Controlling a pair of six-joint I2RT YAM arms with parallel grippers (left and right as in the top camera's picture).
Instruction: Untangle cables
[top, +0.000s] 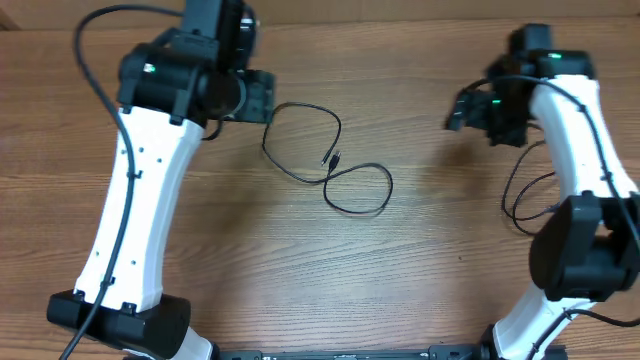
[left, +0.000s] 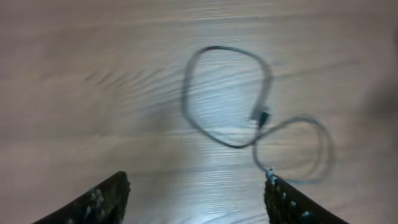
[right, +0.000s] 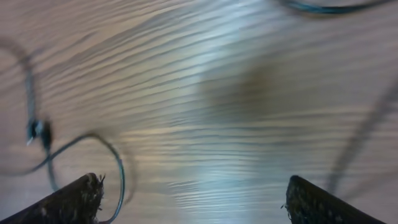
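Overhead, your cable (top: 332, 160) lay looped on the table (top: 250, 250); your left gripper (left: 196, 186) and right gripper (right: 193, 193) stood open, empty.

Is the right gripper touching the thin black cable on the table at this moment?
Apart. The overhead view shows a plain stretch of bare wood between the right gripper and the cable.

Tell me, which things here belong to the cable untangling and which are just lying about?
Belongs to the job: the thin black cable, looped over itself; the left claw and right claw, both open and empty.
Just there: the wooden table; the thick black cords running along the white arms.
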